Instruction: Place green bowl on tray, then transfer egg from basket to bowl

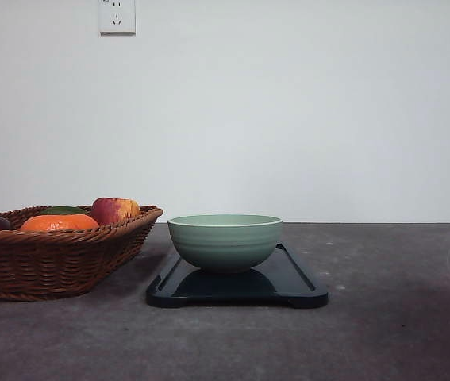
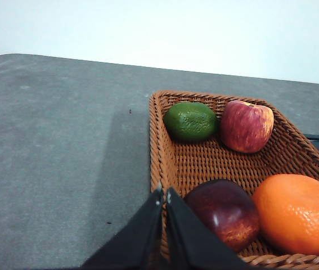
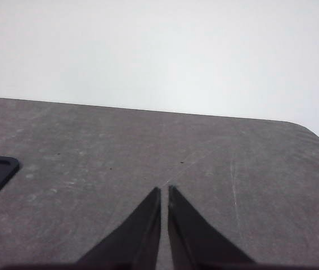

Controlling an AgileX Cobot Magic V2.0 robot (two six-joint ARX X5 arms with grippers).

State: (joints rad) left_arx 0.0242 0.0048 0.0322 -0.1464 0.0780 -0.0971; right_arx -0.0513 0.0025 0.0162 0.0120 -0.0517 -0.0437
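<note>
Closest to my left wrist camera are the tips of my left gripper (image 2: 165,197), pressed together on nothing, poised at the near rim of the basket (image 2: 158,163). My right gripper (image 3: 164,197) is likewise closed and empty above bare table (image 3: 148,146). On the tray (image 1: 296,282) the green bowl (image 1: 225,240) already sits upright, so I judge the egg transfer is the step in hand. I count four pieces in the basket: one green fruit (image 2: 191,121), one red apple (image 2: 247,126), one dark red fruit (image 2: 227,212), one orange (image 2: 297,212). No egg is plain to me, so I should spread my fingers, search, then grip softly.
</note>
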